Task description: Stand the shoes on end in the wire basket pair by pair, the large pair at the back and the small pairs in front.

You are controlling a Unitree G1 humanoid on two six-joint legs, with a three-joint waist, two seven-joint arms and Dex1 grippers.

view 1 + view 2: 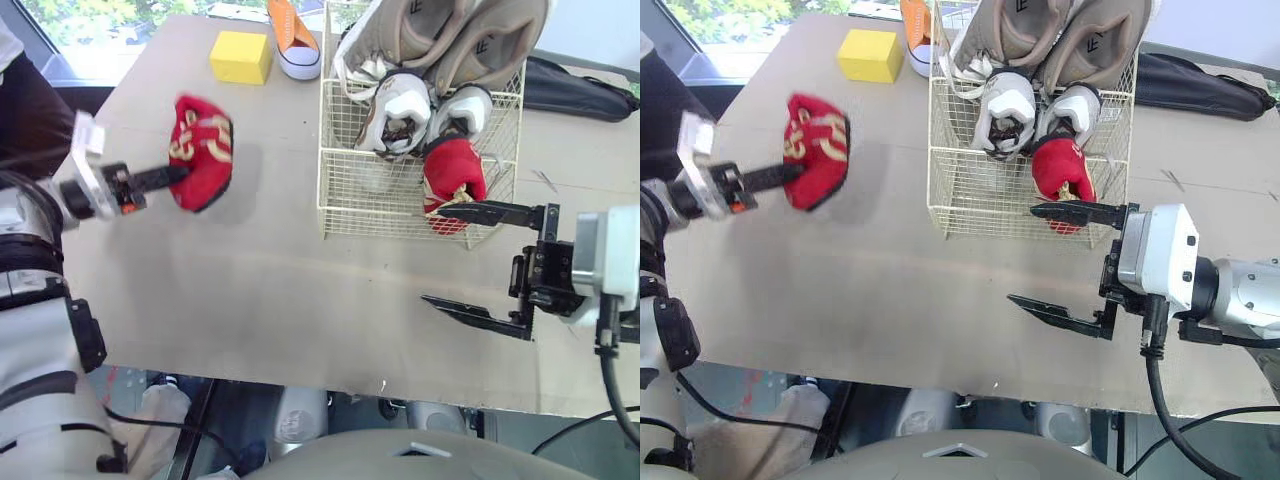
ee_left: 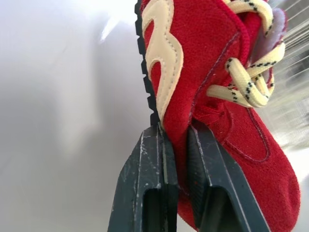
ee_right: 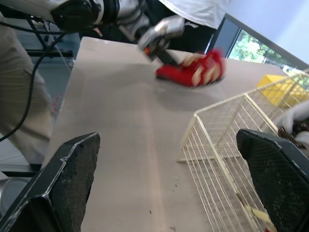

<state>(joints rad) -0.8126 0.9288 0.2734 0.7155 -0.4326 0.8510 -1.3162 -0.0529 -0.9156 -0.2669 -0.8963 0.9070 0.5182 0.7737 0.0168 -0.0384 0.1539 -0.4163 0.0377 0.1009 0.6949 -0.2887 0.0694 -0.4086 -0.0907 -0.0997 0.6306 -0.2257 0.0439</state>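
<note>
One table [image 1: 250,300] carried the basket [image 1: 372,205] towards its far right. The large pair [image 1: 470,40] occupied the back of the basket, as the task requires, and the white pair [image 1: 405,110] stood on end just in front of it. One red shoe [image 1: 452,180] stood at the front right, with free space beside it on the left, judged to be reserved for its mate. The mate [image 1: 203,150] was held over the table, well left of the basket. The left gripper [image 2: 174,133] clamped it at one end, jaws closed hard on the red fabric, a grip judged secure enough for transfer. The right gripper [image 1: 432,253] hovered just in front of the basket, jaws spread wide and holding nothing, leaving the front left approach clear.
</note>
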